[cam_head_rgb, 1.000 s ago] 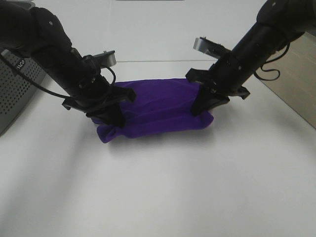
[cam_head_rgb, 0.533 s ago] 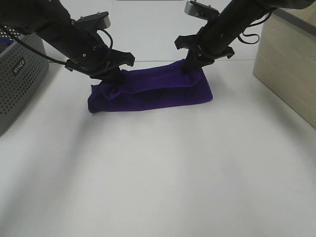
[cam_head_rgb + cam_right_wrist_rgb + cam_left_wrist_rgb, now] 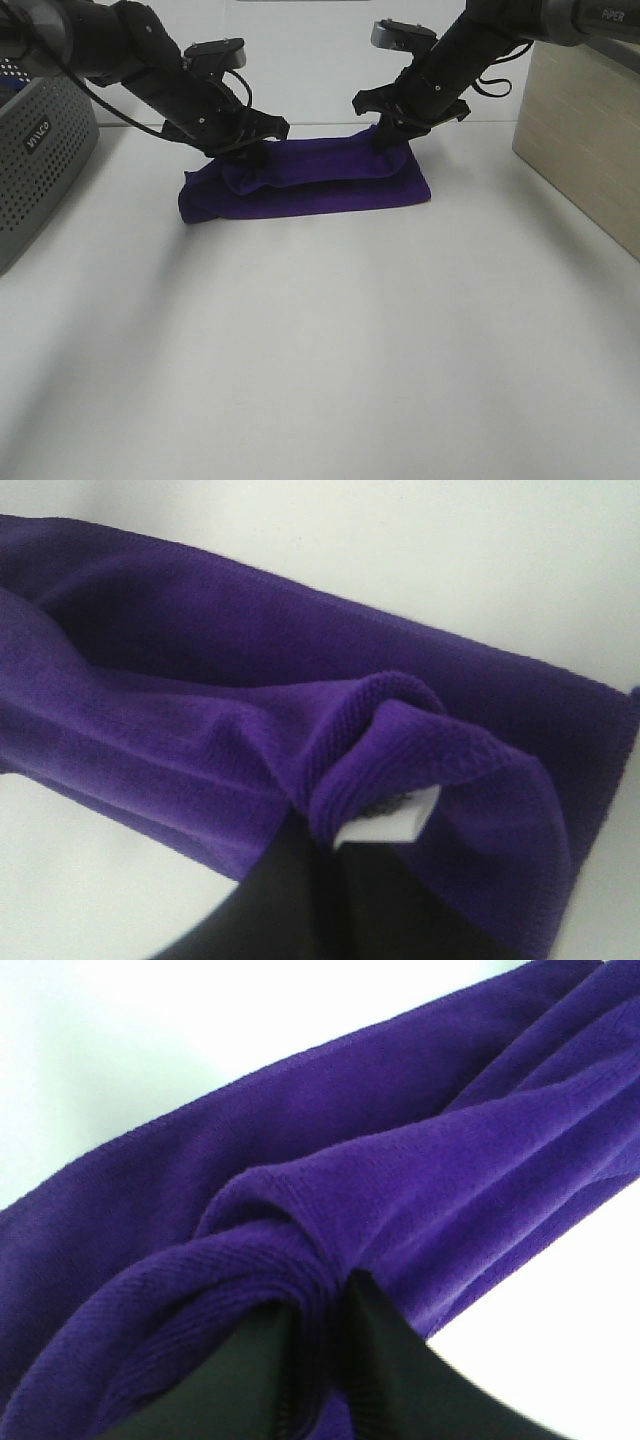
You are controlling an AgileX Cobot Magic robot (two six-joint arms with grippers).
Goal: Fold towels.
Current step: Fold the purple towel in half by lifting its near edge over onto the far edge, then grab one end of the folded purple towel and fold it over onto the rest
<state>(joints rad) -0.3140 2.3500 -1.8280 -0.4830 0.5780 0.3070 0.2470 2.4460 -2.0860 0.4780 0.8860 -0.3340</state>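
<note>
The deep purple towel (image 3: 310, 188) lies as a long, folded strip across the far part of the white table (image 3: 320, 350). My left gripper (image 3: 245, 155) is near its left end, a little above the table. In the left wrist view the black fingers (image 3: 250, 1380) pinch a bunched fold of the towel (image 3: 400, 1160). My right gripper (image 3: 390, 135) is at the far right corner. The right wrist view shows its jaws shut on a rolled edge of the towel (image 3: 200, 690), with the small white tag (image 3: 385, 825) beside them.
A grey perforated basket (image 3: 40, 150) stands at the left edge of the table. A beige box (image 3: 585, 130) stands at the right. The back wall rises just behind the towel.
Both grippers carried the towel's edge away from the camera, laying it over as a flat folded strip. Over the last half second both arms moved only a little across the table.
</note>
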